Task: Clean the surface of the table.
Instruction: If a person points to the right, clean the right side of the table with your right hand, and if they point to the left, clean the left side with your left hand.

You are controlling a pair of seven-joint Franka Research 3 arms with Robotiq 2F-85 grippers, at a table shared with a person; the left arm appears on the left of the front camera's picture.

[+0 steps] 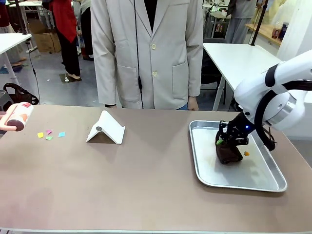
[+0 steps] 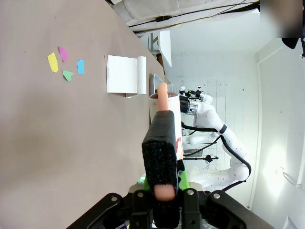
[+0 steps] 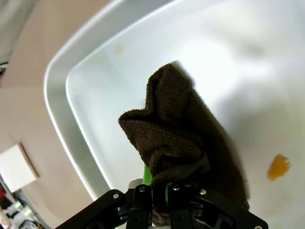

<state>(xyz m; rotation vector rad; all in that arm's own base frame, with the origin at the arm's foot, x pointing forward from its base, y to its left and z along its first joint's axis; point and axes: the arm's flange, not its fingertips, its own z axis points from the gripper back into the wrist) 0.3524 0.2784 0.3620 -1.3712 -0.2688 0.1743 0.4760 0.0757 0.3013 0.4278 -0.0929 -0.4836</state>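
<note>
While the right gripper is pinching a dark brown cloth inside the silver tray, the left gripper is clamping its fingers on the pink handle of a lint roller. So both hands are holding a tool and neither is standing wide.

The table is lying under both of them. The dirt to remove, as I judge it, is the small group of paper scraps: yellow, pink, green and blue.

From the left gripper the scraps are lying near, a little ahead of the roller's head and off to one side, on the bare top. From the right gripper they are lying well apart, past the tray's rim and past the white folded stand sitting between.

The roller's long axis is running across the way the left fingers point and not toward the scraps. I am still judging the left arm to be the nearer one. The roll is not touching the top.

A small orange bit is lying in the tray beside the cloth, apart from it.
</note>
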